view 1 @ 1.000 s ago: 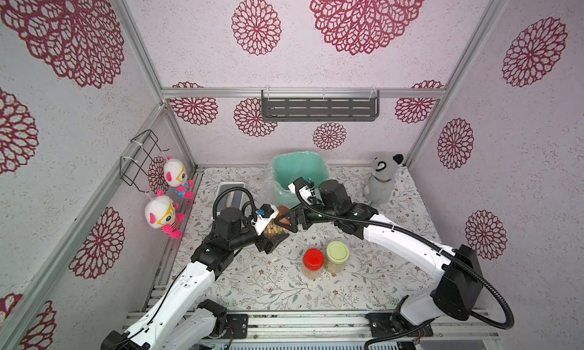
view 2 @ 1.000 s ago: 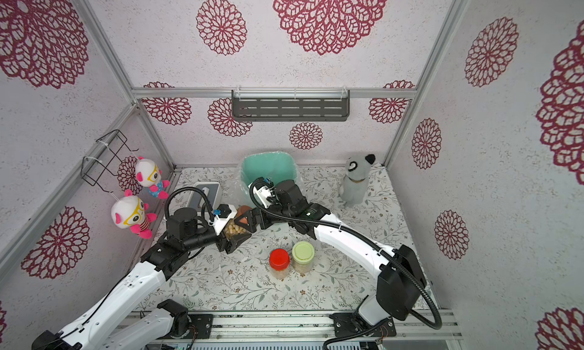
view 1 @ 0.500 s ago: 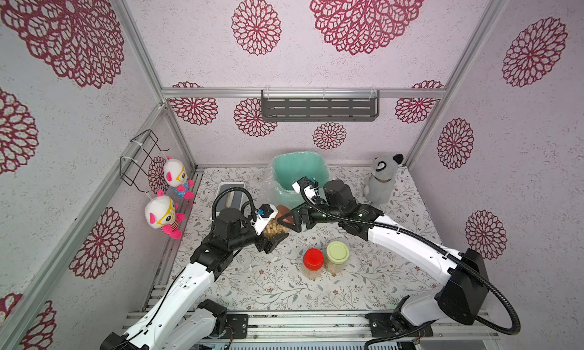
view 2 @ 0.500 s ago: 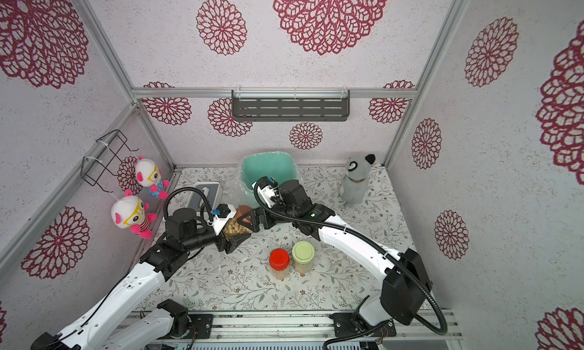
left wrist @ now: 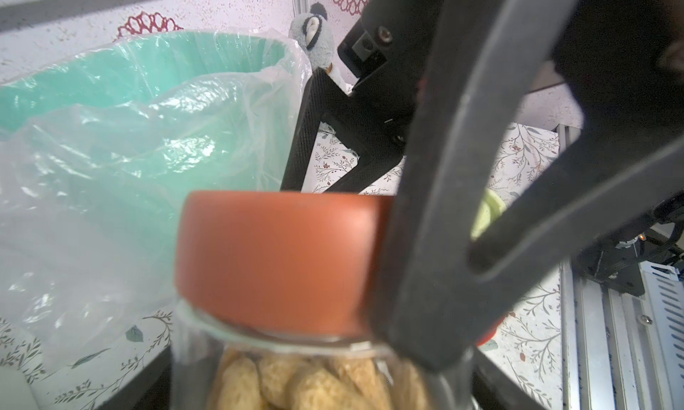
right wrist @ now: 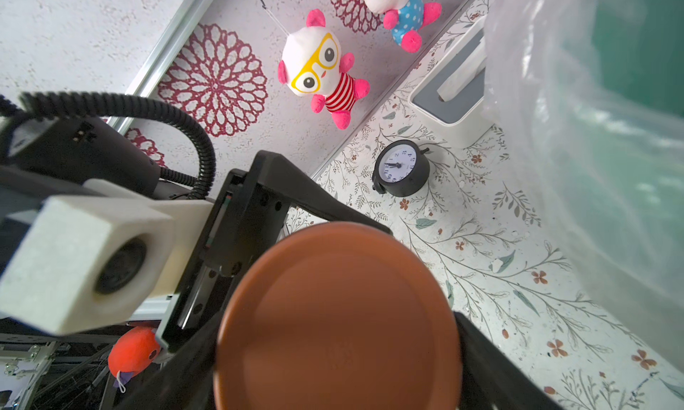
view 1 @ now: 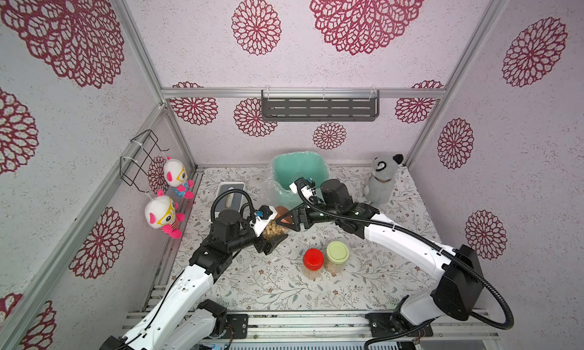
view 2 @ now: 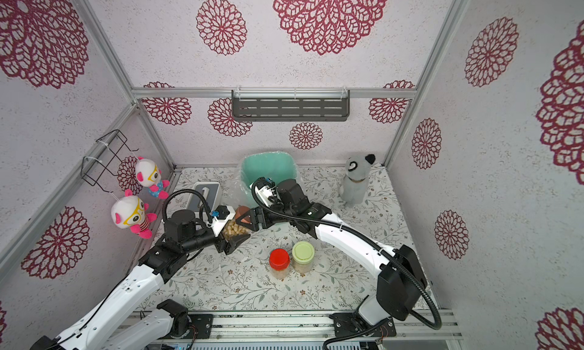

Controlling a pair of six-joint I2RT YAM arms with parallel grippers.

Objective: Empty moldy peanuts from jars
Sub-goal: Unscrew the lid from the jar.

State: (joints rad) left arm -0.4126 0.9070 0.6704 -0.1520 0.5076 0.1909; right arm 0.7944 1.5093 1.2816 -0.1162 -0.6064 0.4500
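My left gripper is shut on a clear jar of moldy peanuts, held tilted above the table in front of the mint-green bin. The jar's brown lid points at my right gripper, whose fingers press on both sides of the lid. In both top views two more jars stand upright near the front middle, one with a red lid and one with a pale green lid.
The bin has a clear plastic liner. A grey plush raccoon stands at the back right and a tissue box at the back left. A small black clock sits under my left arm. Two plush dolls hang on the left wall.
My right gripper has stayed at the brown lid and its jaws have narrowed around it. The left arm and the jar have stayed put.
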